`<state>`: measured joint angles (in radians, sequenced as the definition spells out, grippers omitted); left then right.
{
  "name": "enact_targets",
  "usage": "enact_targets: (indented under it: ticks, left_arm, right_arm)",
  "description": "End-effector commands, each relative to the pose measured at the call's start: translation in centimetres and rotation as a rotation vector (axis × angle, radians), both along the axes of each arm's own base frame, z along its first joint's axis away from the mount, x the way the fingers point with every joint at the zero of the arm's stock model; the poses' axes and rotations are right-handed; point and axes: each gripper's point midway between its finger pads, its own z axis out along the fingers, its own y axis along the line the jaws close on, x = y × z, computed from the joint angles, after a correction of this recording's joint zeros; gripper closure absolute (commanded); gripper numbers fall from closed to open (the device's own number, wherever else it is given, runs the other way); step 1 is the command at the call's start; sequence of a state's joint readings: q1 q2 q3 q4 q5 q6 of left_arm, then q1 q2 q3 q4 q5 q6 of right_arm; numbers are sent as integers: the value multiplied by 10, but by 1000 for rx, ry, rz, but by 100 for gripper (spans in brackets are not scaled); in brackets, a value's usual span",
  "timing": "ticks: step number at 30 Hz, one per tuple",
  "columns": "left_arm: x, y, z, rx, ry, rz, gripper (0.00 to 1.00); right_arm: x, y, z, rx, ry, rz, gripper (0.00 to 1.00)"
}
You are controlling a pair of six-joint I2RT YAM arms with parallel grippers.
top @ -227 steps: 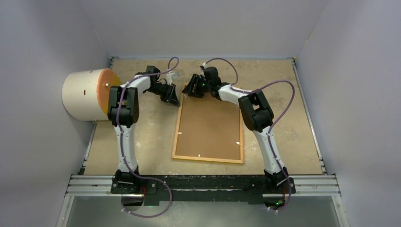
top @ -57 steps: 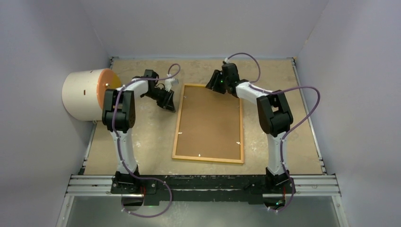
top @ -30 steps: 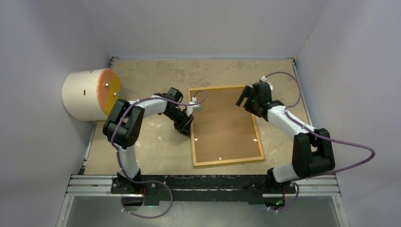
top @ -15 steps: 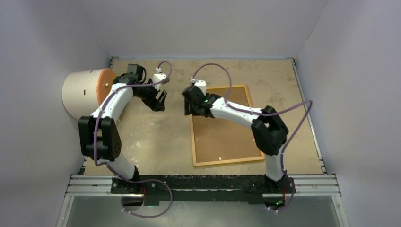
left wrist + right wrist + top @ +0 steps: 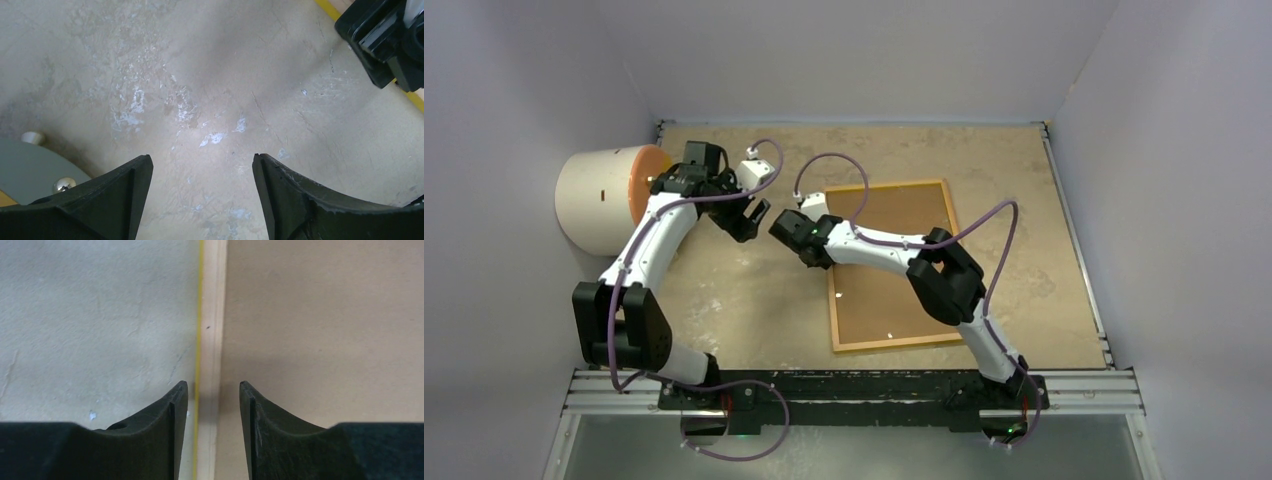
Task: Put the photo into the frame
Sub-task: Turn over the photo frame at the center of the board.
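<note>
The left fingers (image 5: 757,213) have opened wide and drawn back toward the far left of the desk (image 5: 724,300). The right fingers (image 5: 786,228) now straddle the left rail of the frame (image 5: 904,341), narrowing but apparently not yet clamped. The frame lies back-up, right of centre. I judge the right arm is taking it over. The photo is not visible.

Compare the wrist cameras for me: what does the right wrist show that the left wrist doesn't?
Only right wrist: the right end effector straddling the frame's light wood rail, brown backing board beside it. Only left wrist: the left end effector, open over bare table, a grey knobbed panel and part of the right arm. Both: the beige table and the frame's yellow edge.
</note>
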<state>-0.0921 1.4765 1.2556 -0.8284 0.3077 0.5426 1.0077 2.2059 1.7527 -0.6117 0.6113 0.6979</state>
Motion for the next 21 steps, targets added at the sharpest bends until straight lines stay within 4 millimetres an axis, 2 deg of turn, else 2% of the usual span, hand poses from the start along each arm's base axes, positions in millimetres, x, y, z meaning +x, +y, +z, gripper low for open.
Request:
enact_targets:
  ticks: [1,7,13,16,21]
  left_arm:
    - [-3,7,10,26,-37,31,22]
    - [-4,11,9,35,-33,48,21]
    - [-1,17,6,63,-33,69,19]
    - [0,20,5,65,-34,77,19]
    - [3,25,2,76,-26,100,19]
  right_arm:
    - [7,-11,13,-71,-72,-50,55]
    - [0,-14,-1,-95,-44,-60,56]
    - [-2,-8,-9,-69,-25,-53,59]
    - [-2,-5,-11,-56,-22,-50,63]
    - [-2,-1,-18,-52,-8,-45,75]
